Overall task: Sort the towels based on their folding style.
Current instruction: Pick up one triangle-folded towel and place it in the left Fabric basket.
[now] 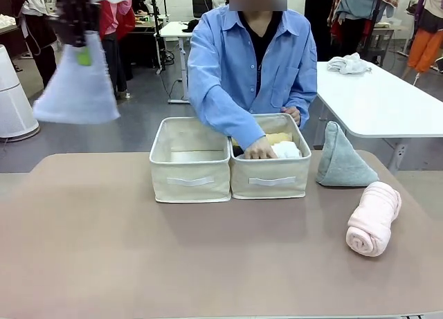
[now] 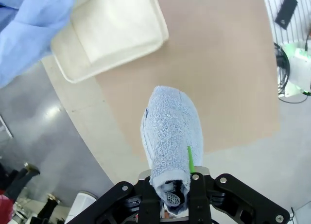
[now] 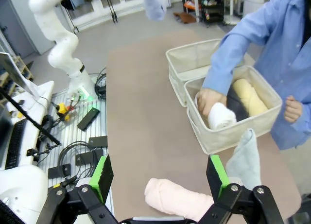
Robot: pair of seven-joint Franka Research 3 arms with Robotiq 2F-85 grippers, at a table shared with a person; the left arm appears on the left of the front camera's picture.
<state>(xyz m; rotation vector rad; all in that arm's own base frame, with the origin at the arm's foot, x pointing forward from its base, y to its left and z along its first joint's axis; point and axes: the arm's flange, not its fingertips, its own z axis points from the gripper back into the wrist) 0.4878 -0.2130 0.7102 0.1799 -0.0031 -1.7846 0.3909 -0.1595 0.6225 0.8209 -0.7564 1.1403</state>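
My left gripper (image 1: 82, 52) is shut on the tip of a light blue cone towel (image 1: 77, 87), which hangs high above the table's left side. In the left wrist view the blue towel (image 2: 170, 131) hangs from my fingers (image 2: 200, 195) over bare table. My right gripper (image 3: 160, 178) is open and empty above a pink rolled towel (image 3: 177, 197). That pink roll (image 1: 374, 219) lies at the right, with a grey-green cone towel (image 1: 342, 160) standing behind it. The right box (image 1: 270, 184) holds white (image 1: 286, 150), yellow (image 1: 279, 138) and dark grey (image 3: 236, 106) rolls. A person's hand (image 1: 259, 149) is inside it.
The left cream box (image 1: 190, 184) stands beside the right one and has no towel in it. A whitish rag (image 1: 348, 64) lies on a white table behind. The person in a blue shirt leans over the boxes from the far side. Cables and gear lie on a slotted platform beside the table (image 3: 73, 151).
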